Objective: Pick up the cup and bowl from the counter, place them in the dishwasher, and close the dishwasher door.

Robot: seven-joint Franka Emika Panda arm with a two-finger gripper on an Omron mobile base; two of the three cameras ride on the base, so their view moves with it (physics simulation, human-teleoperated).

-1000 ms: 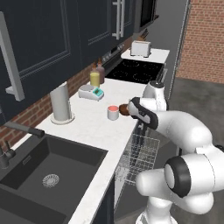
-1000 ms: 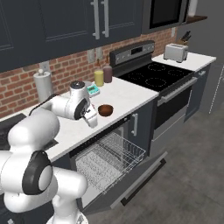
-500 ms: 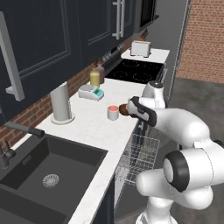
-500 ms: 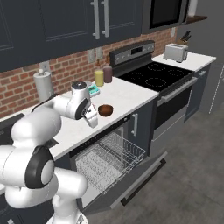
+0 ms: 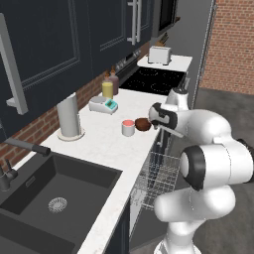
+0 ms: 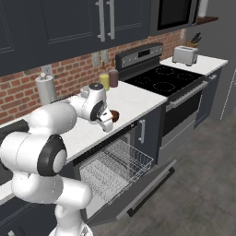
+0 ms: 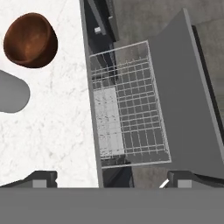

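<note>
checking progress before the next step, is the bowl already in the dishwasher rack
No, the bowl sits on the white counter beside the cup, and the pulled-out wire rack holds no dishes.

The cup [image 5: 128,128], a squat grey cylinder with a red-pink top, stands upright on the white table [image 5: 106,144] near its front edge. The dark-brown bowl [image 5: 142,124] sits just beside it. Below, the dishwasher [image 6: 120,166] has its wire rack pulled out, and the dishwasher door [image 6: 152,184] hangs dropped open.
</note>
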